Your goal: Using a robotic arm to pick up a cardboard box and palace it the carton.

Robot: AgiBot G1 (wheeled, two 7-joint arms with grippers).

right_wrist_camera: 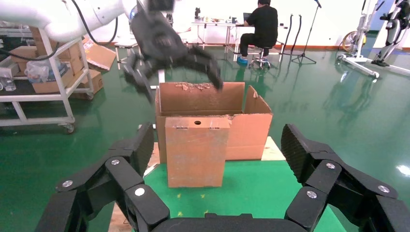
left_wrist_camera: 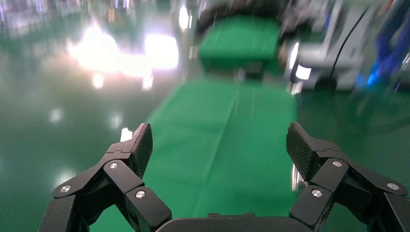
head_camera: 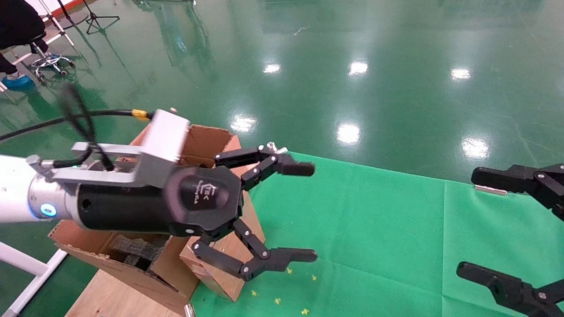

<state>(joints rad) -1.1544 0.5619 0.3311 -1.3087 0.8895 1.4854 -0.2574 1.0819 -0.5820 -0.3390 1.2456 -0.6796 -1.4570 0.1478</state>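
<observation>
Brown cardboard box (head_camera: pixel 216 268) standing upright on green cloth (head_camera: pixel 374 220), against the carton (head_camera: pixel 194 145), from the head; left gripper (head_camera: pixel 304 211) of the robotic arm (head_camera: pixel 17 193) spread wide, empty, above. Right gripper (head_camera: pixel 467 222) wide too. Left wrist: only cloth between fingers (left_wrist_camera: pixel 138 145). Right wrist: box (right_wrist_camera: pixel 197 151) fronting carton (right_wrist_camera: pixel 251 125).

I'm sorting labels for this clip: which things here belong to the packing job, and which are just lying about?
Job:
- left end effector, open and empty above the carton's edge
- cardboard box, standing on the green cloth
- carton, flaps up, behind it

Lying about:
- right end effector, open, parked
- trolley
- seated person
- yellow specks
</observation>
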